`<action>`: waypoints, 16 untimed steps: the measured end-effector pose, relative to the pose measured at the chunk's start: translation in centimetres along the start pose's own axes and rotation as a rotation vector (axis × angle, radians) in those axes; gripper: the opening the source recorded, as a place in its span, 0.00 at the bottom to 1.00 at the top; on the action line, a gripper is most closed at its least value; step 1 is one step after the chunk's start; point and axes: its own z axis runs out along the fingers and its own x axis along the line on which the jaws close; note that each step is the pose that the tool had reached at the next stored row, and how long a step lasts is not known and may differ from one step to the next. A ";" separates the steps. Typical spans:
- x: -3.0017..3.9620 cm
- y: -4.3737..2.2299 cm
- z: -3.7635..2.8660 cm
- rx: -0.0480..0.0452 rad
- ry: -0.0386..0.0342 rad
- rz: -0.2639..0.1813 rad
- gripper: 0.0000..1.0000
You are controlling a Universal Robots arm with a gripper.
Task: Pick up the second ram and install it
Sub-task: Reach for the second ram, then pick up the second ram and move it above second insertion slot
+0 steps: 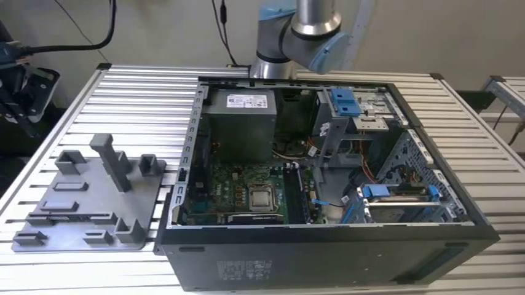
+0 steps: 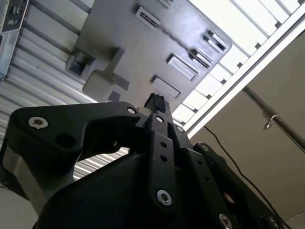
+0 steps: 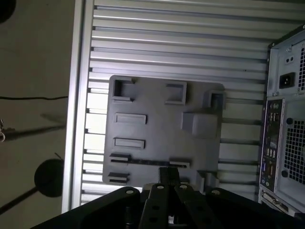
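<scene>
First wrist view shows the claw (image 3: 169,175) closed with nothing in it, hanging well above the second ram (image 3: 143,161), a thin dark strip standing on edge in a slot of the grey tray (image 3: 157,129), which rests on the slatted table (image 3: 181,43) beside the computer case (image 3: 286,119).

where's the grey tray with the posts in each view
Exterior view: grey tray on the slatted table, at the exterior view's left of the open computer case.
First wrist view: grey tray between the table's edge and the case, beyond the end effector.
Second wrist view: grey tray beyond the end effector.
Shared landmark: the tray's tall post.
</scene>
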 end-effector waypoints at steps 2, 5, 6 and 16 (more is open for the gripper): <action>0.08 -0.19 0.03 0.0000 0.0001 0.000 0.11; 0.24 -0.33 0.09 0.0000 0.0000 0.000 0.11; 0.28 -0.37 0.11 0.0000 0.0000 0.000 0.11; 0.48 -0.36 0.11 0.0000 -0.0001 0.000 0.11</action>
